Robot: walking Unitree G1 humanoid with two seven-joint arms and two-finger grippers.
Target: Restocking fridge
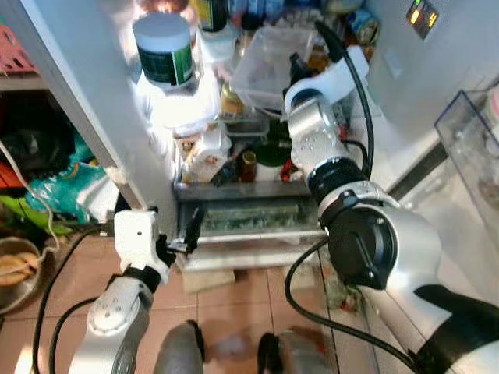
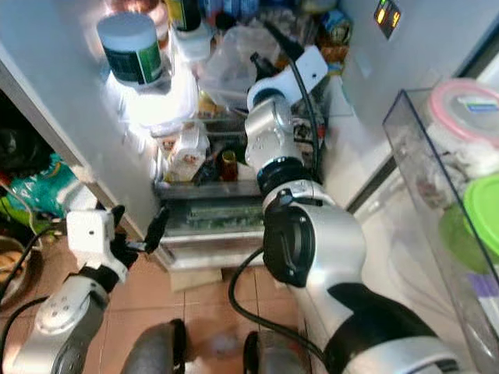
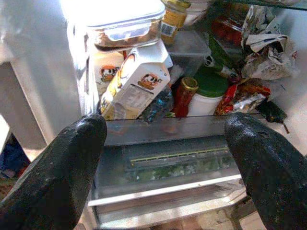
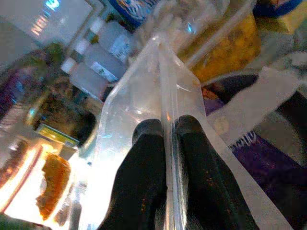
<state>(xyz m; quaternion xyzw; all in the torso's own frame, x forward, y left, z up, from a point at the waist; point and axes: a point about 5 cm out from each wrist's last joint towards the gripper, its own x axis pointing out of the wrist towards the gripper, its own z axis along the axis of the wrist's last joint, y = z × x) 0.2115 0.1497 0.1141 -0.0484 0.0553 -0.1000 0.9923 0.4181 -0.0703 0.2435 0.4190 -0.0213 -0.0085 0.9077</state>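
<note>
- Clear plastic marks the task's thing in the left eye view: a clear container [image 1: 269, 66] is held up at 12 o'clock inside the open fridge [image 1: 86, 117] by the right gripper [image 1: 296, 66], among packed shelves. The left gripper [image 1: 187, 234] hangs at 8 o'clock before the crisper drawer [image 1: 249, 214].
- From the right eye view, a door bin [image 2: 437, 179] at 3 o'clock is seen holding lidded tubs, and a white jar [image 2: 134, 48] stands at 11 o'clock.
- Along the left wrist view, the left fingers [image 3: 62, 167] are spread wide and empty; a tilted milk carton [image 3: 134, 84] lies at 12 o'clock above the drawer.
- Within the right wrist view, the right fingers [image 4: 144, 182] are pressed together on the container's thin wall.
- Restocking is judged to be midway: the container is carried in but not yet set down or released.
</note>
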